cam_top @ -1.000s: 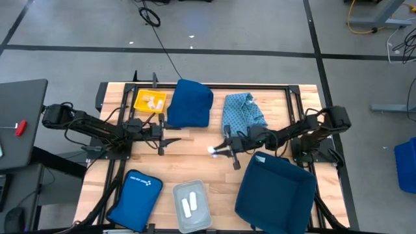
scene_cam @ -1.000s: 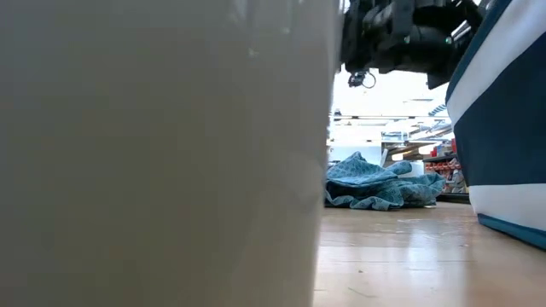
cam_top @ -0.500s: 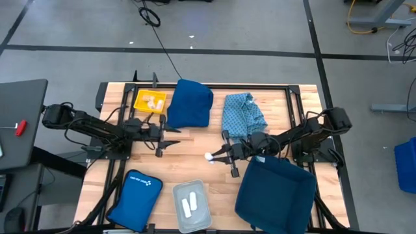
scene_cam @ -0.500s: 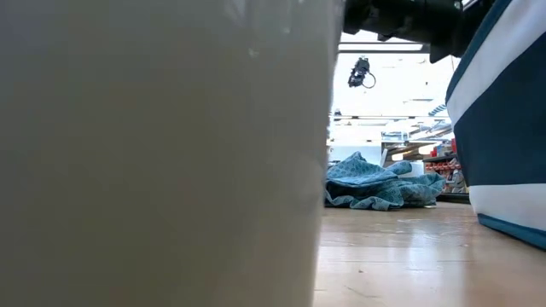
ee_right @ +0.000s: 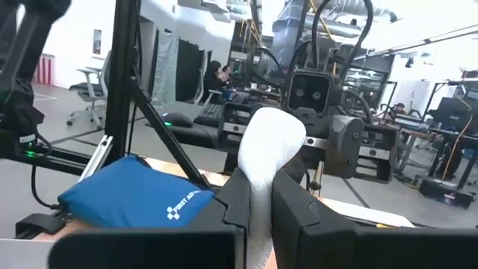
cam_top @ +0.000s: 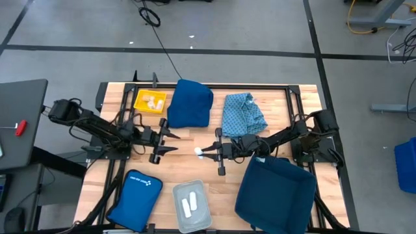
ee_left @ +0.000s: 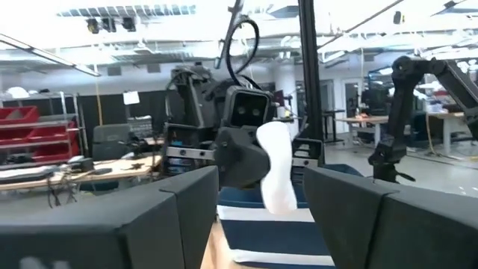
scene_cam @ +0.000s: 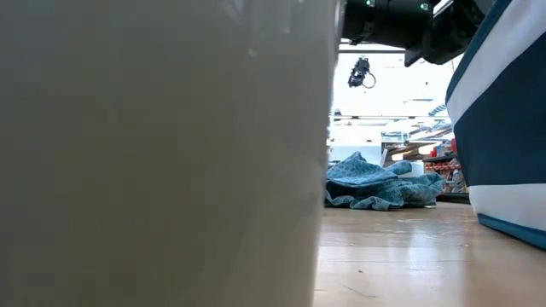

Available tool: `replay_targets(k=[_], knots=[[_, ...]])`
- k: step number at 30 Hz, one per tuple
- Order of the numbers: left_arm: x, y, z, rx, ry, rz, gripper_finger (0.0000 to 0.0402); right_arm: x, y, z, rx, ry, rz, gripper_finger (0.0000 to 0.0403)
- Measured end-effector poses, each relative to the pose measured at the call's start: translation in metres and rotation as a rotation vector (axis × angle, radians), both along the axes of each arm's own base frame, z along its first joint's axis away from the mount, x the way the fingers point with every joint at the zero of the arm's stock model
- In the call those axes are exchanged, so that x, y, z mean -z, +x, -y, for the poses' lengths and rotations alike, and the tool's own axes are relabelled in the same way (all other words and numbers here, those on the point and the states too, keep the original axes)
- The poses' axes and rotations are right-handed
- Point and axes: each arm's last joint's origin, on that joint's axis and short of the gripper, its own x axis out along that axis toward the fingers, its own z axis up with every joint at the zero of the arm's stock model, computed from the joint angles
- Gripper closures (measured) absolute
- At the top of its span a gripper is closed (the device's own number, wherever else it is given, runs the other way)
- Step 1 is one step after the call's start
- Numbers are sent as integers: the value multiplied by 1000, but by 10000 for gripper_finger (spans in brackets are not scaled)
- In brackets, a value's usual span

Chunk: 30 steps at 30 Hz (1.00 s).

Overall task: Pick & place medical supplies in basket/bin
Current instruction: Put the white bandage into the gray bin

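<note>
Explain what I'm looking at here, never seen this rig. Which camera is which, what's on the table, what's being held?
Two dark robot arms work at a wooden table. The overhead picture shows everything; the table-height one is mostly blocked by something pale close to the lens; the other two come from cameras on each wrist.

On the table: a yellow tray with small white items, two blue cloths, a blue zip pouch, a grey bin holding white rolls, and a large navy bin.

The right gripper is shut on a white roll, lifted over mid-table. The left gripper faces it, open and empty.
</note>
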Motion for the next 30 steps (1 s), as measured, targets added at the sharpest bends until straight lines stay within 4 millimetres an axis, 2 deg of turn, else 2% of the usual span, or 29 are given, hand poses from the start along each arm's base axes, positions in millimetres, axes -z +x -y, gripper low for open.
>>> replay_targets(k=[13, 21, 30], knots=[[-7, 58, 12, 22, 10, -42, 200, 3, 2, 2, 28, -17, -40, 377], [-13, 73, 15, 70, 13, -25, 199, 4, 2, 2, 31, -22, -53, 377], [-4, 82, 17, 78, 20, -63, 199, 3, 2, 5, 38, -28, -46, 377]])
